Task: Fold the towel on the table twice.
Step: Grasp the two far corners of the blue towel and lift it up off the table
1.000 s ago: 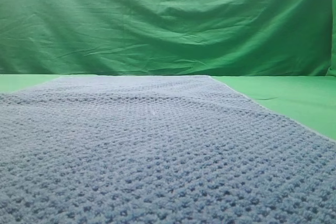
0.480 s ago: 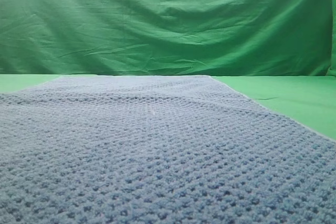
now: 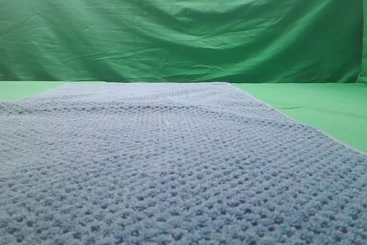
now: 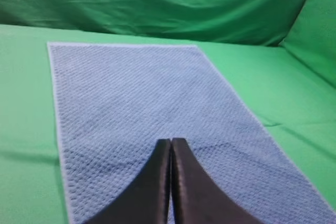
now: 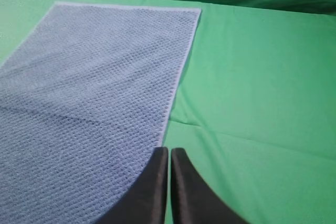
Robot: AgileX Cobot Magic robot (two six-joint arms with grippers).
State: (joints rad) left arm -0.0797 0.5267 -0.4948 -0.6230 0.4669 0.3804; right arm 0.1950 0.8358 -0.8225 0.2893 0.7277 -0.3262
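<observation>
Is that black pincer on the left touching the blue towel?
Cannot tell. Left wrist view shows the left gripper, shut, overlapping the towel, hiding any gap.

I can't read any text, label, brand, number or sign in any of my three views.
</observation>
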